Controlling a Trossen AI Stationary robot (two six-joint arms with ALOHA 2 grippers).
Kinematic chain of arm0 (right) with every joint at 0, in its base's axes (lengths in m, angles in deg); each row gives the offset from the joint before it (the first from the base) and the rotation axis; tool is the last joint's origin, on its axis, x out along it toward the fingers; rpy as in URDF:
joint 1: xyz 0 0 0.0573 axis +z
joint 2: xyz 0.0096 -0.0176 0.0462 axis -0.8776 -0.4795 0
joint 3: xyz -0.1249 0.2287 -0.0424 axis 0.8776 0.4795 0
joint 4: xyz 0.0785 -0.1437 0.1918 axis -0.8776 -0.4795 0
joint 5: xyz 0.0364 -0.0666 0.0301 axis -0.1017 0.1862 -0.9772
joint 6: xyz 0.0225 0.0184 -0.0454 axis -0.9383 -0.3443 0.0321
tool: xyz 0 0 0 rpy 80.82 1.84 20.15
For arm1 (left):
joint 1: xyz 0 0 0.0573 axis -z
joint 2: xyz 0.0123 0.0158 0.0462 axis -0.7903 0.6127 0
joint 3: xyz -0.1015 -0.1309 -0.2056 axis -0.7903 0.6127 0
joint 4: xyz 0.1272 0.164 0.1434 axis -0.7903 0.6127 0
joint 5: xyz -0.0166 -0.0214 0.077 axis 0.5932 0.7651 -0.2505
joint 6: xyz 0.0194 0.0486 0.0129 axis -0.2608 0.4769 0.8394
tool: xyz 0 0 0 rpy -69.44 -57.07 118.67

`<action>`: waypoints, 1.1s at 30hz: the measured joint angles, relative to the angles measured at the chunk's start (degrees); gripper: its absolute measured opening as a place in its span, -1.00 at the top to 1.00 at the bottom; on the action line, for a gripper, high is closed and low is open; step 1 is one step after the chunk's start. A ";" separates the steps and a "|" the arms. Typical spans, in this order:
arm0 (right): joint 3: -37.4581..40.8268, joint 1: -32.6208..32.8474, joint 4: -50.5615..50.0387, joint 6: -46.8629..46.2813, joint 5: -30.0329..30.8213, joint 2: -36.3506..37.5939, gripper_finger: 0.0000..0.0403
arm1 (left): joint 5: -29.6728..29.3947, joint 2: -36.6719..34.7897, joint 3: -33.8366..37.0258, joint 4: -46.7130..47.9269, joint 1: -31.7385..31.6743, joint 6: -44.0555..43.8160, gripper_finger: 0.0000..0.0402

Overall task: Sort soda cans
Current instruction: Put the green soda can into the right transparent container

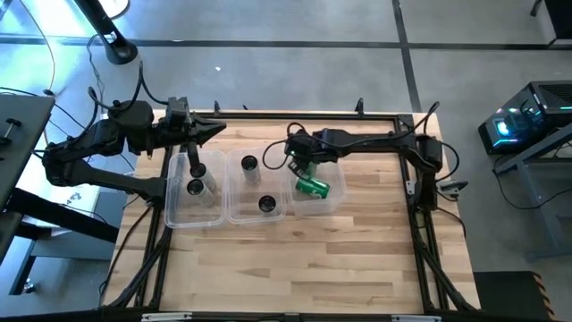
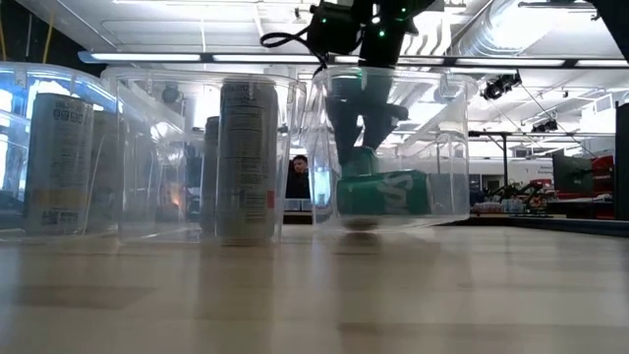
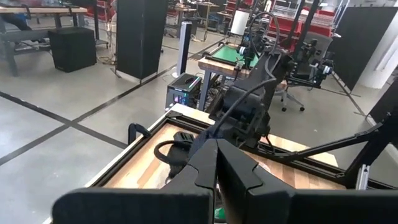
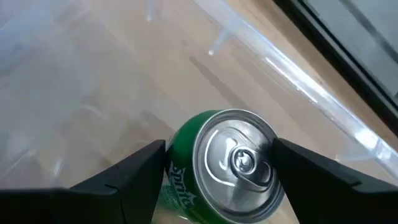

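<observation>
Three clear tubs stand in a row. My right gripper (image 1: 299,166) reaches down into the right tub (image 1: 332,204), part open around an upright green can (image 4: 221,165) with a silver top. A second green can (image 1: 314,187) lies on its side on that tub's floor, also in the low view (image 2: 385,193). Two cans (image 1: 249,164) (image 1: 266,204) stand upright in the middle tub, and two more (image 1: 197,170) (image 1: 195,187) in the left tub. My left gripper (image 1: 214,131) is shut and hovers over the left tub's far edge, touching nothing. My right gripper has the upright green can between its two open fingers, beside the side wall just below the top rim (image 4: 177,155). The fingers (image 4: 140,171) come from above, pointing down into the tub. The lying can hides its base, so whether it stands on the tub floor does not show.
The tubs' clear walls (image 2: 305,147) stand close around the cans and my right gripper. The wooden table (image 1: 295,268) stretches bare toward its near edge. A black frame rail (image 1: 420,161) borders the table. A person (image 2: 298,177) shows far off in the room.
</observation>
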 joint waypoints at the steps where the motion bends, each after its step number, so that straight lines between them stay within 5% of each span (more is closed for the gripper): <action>1: 0.02 0.29 0.02 0.10 -0.28 0.46 -0.41 | 0.14 0.00 0.00 0.00 0.00 -0.06 1.00; 13: 0.46 3.98 -1.80 -2.19 -0.62 6.08 -0.41 | 0.29 0.09 0.00 0.02 0.00 0.04 1.00; 33: -0.09 1.23 -3.49 -12.42 -2.66 0.56 -0.41 | 0.57 0.09 0.00 0.00 0.04 -2.58 1.00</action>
